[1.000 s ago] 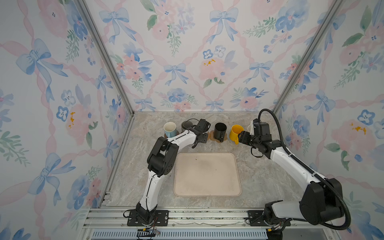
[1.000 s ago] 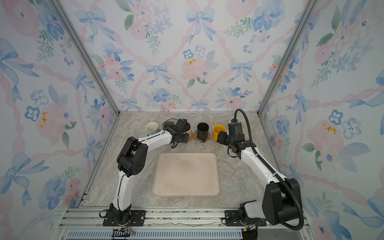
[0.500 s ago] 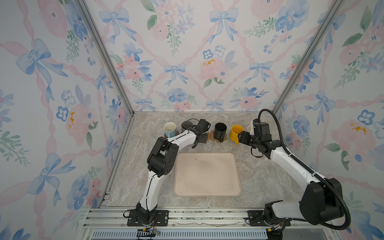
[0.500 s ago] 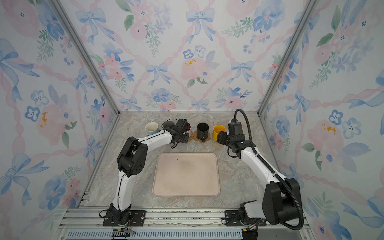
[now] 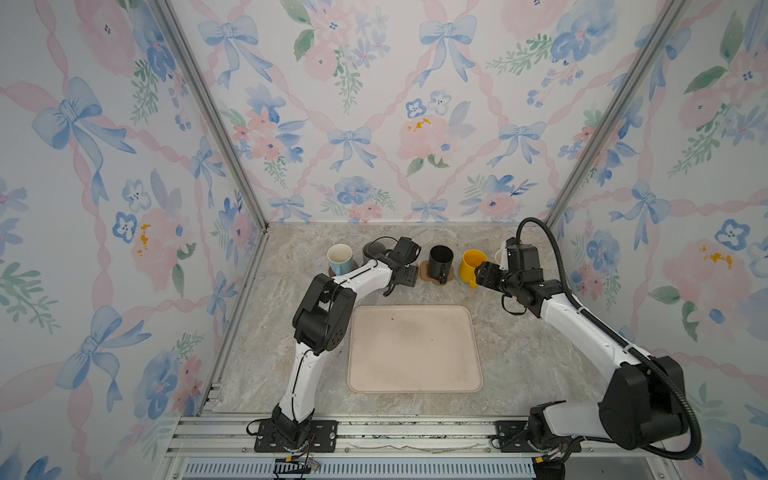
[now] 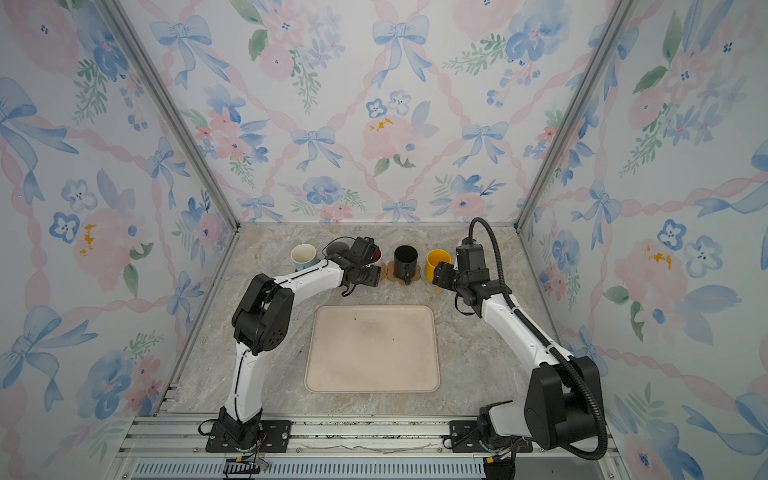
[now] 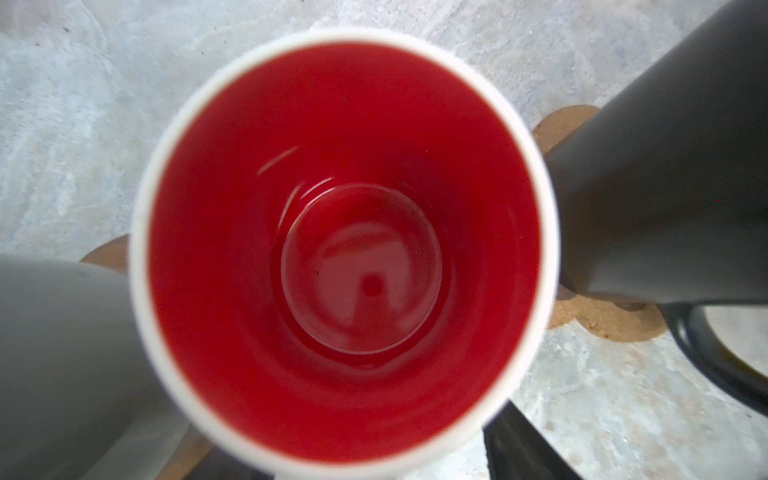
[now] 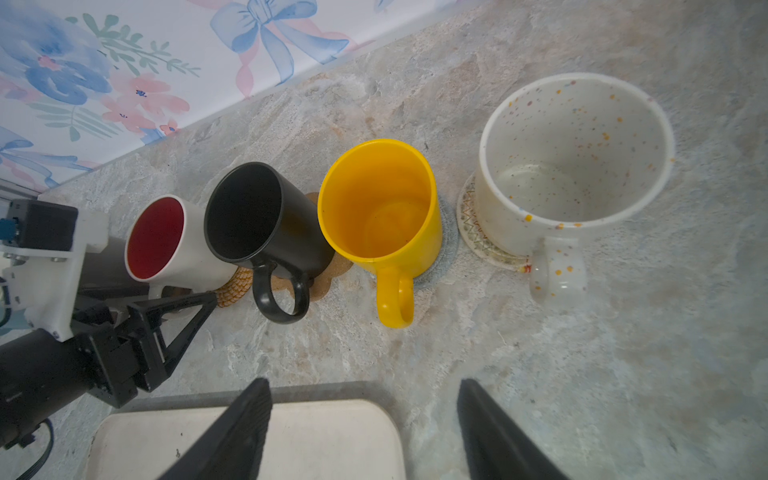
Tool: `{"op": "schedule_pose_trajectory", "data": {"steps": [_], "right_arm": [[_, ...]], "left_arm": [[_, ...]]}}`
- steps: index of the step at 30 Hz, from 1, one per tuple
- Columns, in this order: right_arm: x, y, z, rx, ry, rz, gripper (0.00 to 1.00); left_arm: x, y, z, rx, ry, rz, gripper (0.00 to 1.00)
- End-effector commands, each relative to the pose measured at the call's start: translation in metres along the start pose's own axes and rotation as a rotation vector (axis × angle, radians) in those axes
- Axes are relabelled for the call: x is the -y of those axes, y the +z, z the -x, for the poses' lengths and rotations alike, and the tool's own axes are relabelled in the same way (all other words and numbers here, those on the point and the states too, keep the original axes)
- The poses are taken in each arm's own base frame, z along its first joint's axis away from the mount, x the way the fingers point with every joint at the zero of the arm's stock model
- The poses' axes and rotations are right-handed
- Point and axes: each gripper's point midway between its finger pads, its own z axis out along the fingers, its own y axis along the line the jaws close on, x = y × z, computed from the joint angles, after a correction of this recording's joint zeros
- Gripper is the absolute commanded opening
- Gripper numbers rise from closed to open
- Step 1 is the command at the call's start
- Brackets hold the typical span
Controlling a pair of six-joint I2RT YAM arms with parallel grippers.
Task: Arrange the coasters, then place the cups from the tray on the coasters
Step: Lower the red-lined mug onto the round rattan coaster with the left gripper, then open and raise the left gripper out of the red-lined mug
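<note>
Two grippers hover with jaws spread wide, gripping nothing. The left gripper (image 5: 406,276) sits just beside the red-lined white mug (image 8: 166,241), on the side facing the tray (image 5: 415,349); that mug's handle is mostly hidden. The right gripper (image 8: 363,384) hangs just short of the yellow mug (image 8: 382,216). Beyond the tray's far edge, in one row, it, the black mug (image 8: 257,216) and the speckled mug (image 8: 573,166) stand upright, mouths up, handles toward the tray.

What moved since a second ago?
Almost nothing that shows. The left gripper hangs at the white mug with red inside, jaws apart, the mug standing on its rattan coaster; the earlier pictures are too small to show the jaws parting. Both arms, the right gripper, the black mug, the yellow mug and the tray stayed put.
</note>
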Motion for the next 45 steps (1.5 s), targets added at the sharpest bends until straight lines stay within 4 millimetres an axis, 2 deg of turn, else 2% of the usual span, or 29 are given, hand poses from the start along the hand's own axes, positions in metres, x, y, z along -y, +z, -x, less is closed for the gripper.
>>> {"op": "schedule_pose_trajectory", "data": {"steps": [1, 5, 17, 23, 32, 41, 45], "right_arm": [[0.003, 0.004, -0.001, 0.000, 0.008, 0.001, 0.75], [0.003, 0.004, -0.001, 0.000, 0.011, 0.002, 0.78], [0.003, -0.005, 0.002, 0.039, 0.007, 0.013, 0.98], [0.002, -0.011, 0.004, 0.056, 0.005, 0.024, 0.97], [0.000, -0.021, 0.006, 0.074, 0.009, 0.032, 0.97], [-0.001, -0.031, 0.009, 0.107, 0.013, 0.045, 0.97], [0.001, -0.037, 0.012, 0.122, -0.006, 0.031, 0.97]], "left_arm": [[0.004, -0.024, 0.014, 0.043, 0.005, -0.017, 0.73], [0.008, -0.034, 0.017, 0.060, 0.013, -0.021, 0.75], [0.018, -0.073, 0.033, 0.132, 0.037, -0.037, 0.81], [0.023, -0.096, 0.039, 0.171, 0.055, -0.038, 0.85], [0.026, -0.129, 0.043, 0.228, 0.077, -0.035, 0.96], [0.016, -0.155, 0.036, 0.258, 0.084, -0.013, 0.98], [0.005, -0.169, 0.030, 0.292, 0.091, 0.019, 0.98]]}}
